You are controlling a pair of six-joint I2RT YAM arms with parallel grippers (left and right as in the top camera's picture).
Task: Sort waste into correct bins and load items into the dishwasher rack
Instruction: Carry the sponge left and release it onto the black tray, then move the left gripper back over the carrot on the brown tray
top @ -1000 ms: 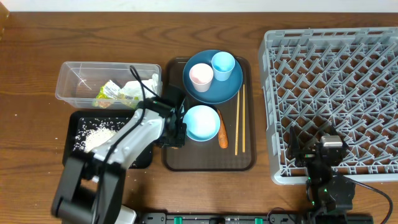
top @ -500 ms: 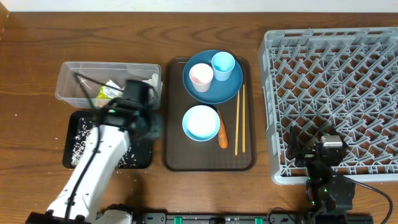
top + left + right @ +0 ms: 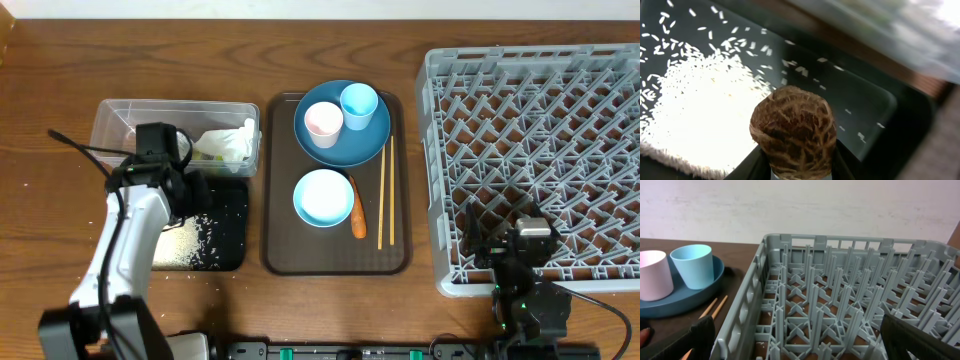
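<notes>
Left claw shifted over black tray, gripping lump, right claw open, wood table

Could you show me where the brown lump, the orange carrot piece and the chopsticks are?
brown lump [image 3: 792, 127]: left wrist view, middle of its veined top.
orange carrot piece [image 3: 357, 214]: overhead view, middle of its length.
chopsticks [image 3: 391, 190]: overhead view, midway along one stick of the pair.

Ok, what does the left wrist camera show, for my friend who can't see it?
The left gripper holds a small round brown lump with crackled skin, close up. Below it lies a shallow black plastic tray with a heap of white rice-like crumbs on the left.
</notes>
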